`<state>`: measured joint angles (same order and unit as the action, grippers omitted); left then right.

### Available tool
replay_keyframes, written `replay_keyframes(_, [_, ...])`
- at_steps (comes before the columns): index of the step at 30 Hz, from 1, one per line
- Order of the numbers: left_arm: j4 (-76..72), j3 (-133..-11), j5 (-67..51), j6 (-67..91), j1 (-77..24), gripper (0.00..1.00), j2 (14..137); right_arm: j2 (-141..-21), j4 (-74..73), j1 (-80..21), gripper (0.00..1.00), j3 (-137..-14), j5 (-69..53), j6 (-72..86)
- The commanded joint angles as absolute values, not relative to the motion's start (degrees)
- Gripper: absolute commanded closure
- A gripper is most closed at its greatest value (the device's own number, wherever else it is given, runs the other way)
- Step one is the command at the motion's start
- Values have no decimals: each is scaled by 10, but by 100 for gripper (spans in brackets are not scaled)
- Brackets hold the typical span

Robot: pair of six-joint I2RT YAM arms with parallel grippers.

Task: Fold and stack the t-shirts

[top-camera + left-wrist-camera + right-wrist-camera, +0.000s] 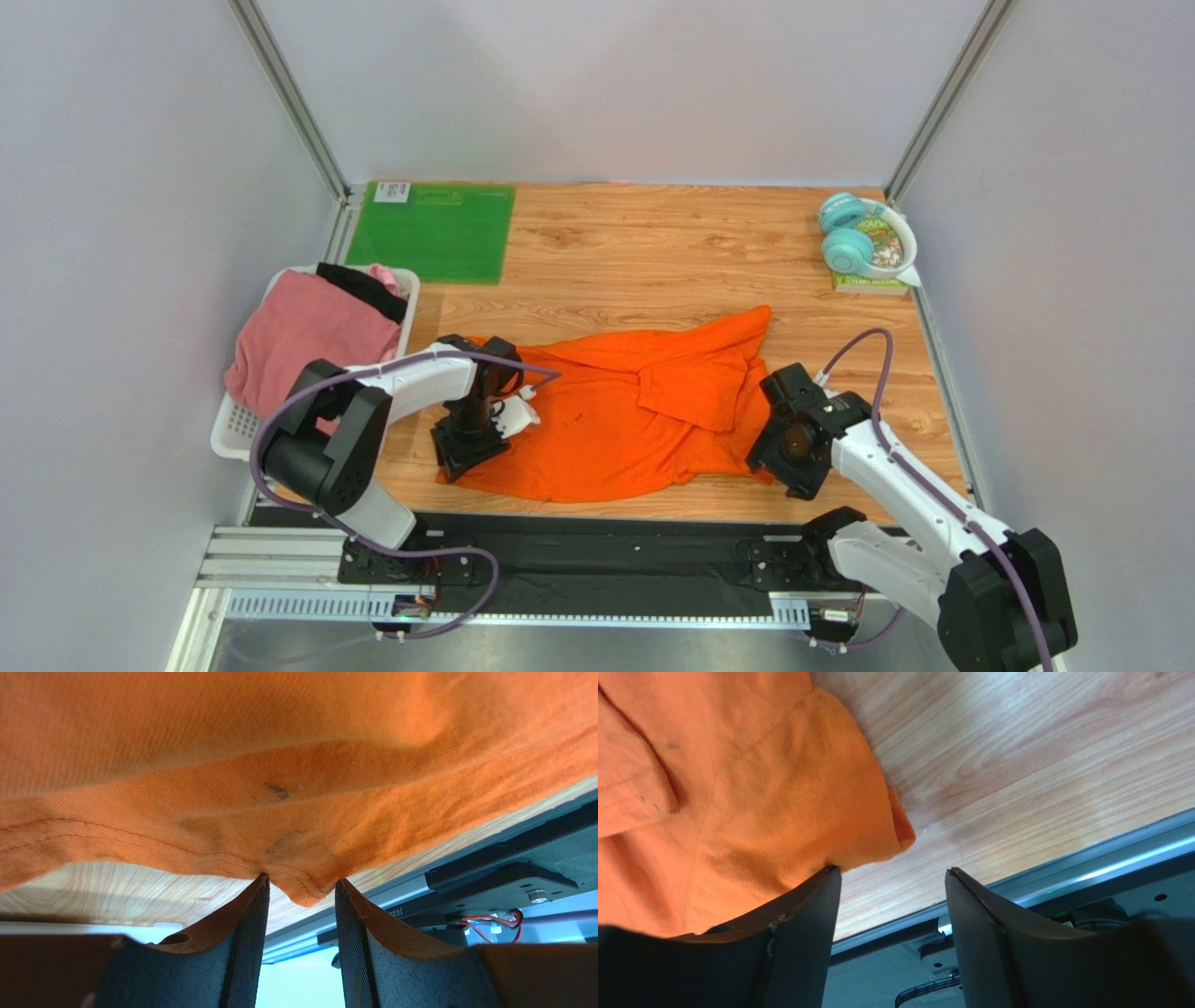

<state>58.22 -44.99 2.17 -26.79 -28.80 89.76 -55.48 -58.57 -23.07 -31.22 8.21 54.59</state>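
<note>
Top external: orange t-shirt lay on bench; left claw apart around hem corner, right claw apart beside edge.

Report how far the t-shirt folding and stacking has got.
Done: nothing looks folded or stacked. In hand: the orange t-shirt lies rumpled on the table; the left tool stands open around its near hem corner, the right tool open beside its right edge. To do: fold it, then the pink t-shirt and black t-shirt, both heaped in the white basket.
</note>
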Motion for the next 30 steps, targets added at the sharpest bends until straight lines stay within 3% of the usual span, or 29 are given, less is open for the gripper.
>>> replay_keyframes(1, [559, -440, 26, -271, -289, 53, 902, -570, -548, -233, 44, -336, 115, 545])
replay_keyframes(5, [542, -432, 32, -271, -289, 53, 906, -570, -534, -232, 57, -332, 117, 548])
replay_keyframes(11, [519, -425, 43, -266, -289, 53, 918, -605, -518, -232, 50, -327, 134, 539])
replay_keyframes(14, [519, -423, 39, -265, -289, 46, 899, -619, -510, -232, 46, -317, 142, 536])
replay_keyframes(15, [517, -422, 37, -266, -289, 41, 893, -618, -506, -232, 48, -312, 142, 536])
replay_keyframes(22, [508, -417, 33, -262, -289, 39, 876, -621, -489, -232, 64, -305, 135, 536])
replay_keyframes(30, [497, -409, 22, -269, -262, 34, 841, -624, -483, -232, 69, -298, 126, 531])
